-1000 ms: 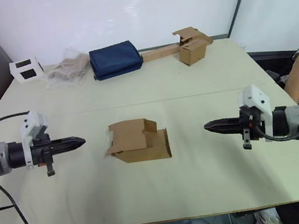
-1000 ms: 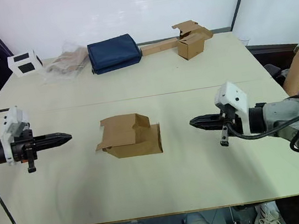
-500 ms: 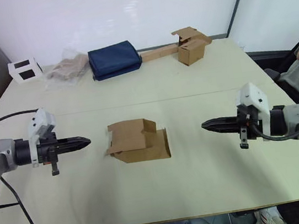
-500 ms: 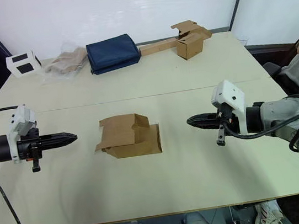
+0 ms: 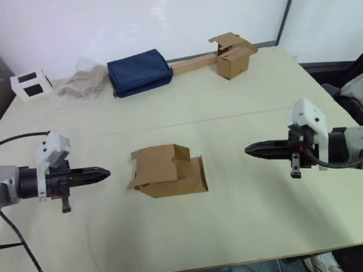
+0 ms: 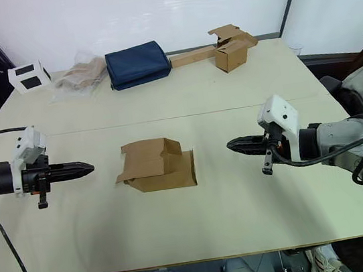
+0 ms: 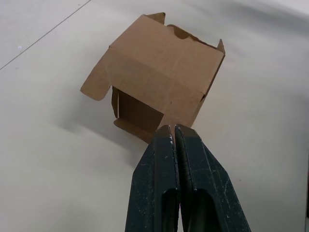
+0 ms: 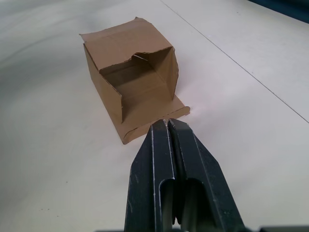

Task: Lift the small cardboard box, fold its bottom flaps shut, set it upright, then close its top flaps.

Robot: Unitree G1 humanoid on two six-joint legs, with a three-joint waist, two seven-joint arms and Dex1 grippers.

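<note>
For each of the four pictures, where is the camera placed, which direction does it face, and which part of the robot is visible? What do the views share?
Left eye view: on the head, facing forward and down at the table; both arms show.
Right eye view: beside it, same scene.
Left wrist view: on the left wrist, looking along the shut left gripper at the small cardboard box.
Right wrist view: on the right wrist, looking along the shut right gripper into the box's open end.
All four share the box.
</note>
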